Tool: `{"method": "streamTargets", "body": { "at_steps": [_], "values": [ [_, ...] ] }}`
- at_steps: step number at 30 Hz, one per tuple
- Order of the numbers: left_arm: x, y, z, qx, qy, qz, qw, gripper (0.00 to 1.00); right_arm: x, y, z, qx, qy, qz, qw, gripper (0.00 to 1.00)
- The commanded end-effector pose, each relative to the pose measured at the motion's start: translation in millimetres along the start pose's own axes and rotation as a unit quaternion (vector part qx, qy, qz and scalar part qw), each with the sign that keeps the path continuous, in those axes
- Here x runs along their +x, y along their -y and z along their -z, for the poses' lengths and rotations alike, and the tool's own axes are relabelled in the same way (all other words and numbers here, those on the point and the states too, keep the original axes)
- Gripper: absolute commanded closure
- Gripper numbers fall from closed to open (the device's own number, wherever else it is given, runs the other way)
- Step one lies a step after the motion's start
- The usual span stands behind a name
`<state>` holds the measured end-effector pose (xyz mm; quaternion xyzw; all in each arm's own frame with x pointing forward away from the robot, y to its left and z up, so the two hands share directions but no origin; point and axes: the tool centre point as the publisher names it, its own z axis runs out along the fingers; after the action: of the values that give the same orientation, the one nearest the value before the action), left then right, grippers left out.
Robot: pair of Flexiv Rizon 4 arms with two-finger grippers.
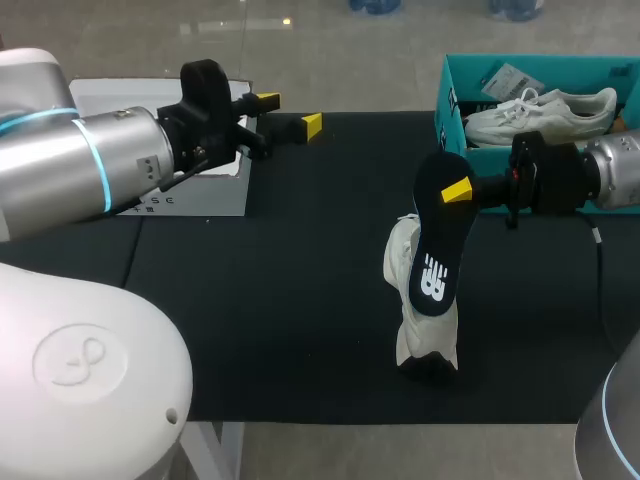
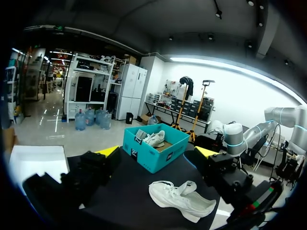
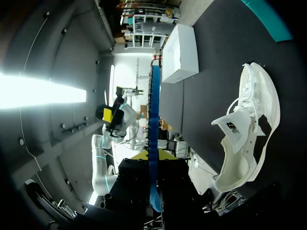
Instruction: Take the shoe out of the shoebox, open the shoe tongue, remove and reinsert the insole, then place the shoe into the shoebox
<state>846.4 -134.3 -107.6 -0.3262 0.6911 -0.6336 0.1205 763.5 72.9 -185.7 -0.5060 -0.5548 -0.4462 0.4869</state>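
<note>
Out of the teal shoebox (image 1: 452,75) the white sneaker (image 1: 418,340) is seen, tongue pulled open. The dark insole (image 1: 437,250) is drawn out too, pinched at one end by the right gripper (image 1: 455,192) just in front of the shoebox. Reinsertion and reboxing are left to be done. The insole's long axis is run straight away from the shoebox; the sneaker is laid beneath it along that line, toe end not surely told. The left gripper (image 1: 290,112) is held spread, empty, well apart from the shoebox.

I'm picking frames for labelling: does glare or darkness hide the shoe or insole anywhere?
Head view: even light, insole and shoe plain on black mat. Left wrist view: shoe clear, left gripper dark. Right wrist view: ceiling light glares, shoe unaffected.
</note>
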Motion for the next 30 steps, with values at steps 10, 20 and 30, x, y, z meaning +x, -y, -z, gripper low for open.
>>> {"method": "streamTargets", "body": {
  "at_steps": [10, 20, 30],
  "values": [
    [-4.2, -6, 6, 0.046, -0.038, 0.055, 0.997, 0.0, 0.1, 0.9, 0, -0.001, 0.001, 0.0, 1.0, 1.0],
    [-5.1, -8, 10, 0.063, -0.05, 0.078, 0.994, 0.0, 0.1, 0.9, 0, -0.001, 0.001, 0.0, 1.0, 1.0],
    [1.7, -3, 10, 0.065, -0.053, 0.076, 0.994, 0.0, 0.1, 0.9, 0, -0.001, 0.001, 0.0, 1.0, 1.0]
  ]
}}
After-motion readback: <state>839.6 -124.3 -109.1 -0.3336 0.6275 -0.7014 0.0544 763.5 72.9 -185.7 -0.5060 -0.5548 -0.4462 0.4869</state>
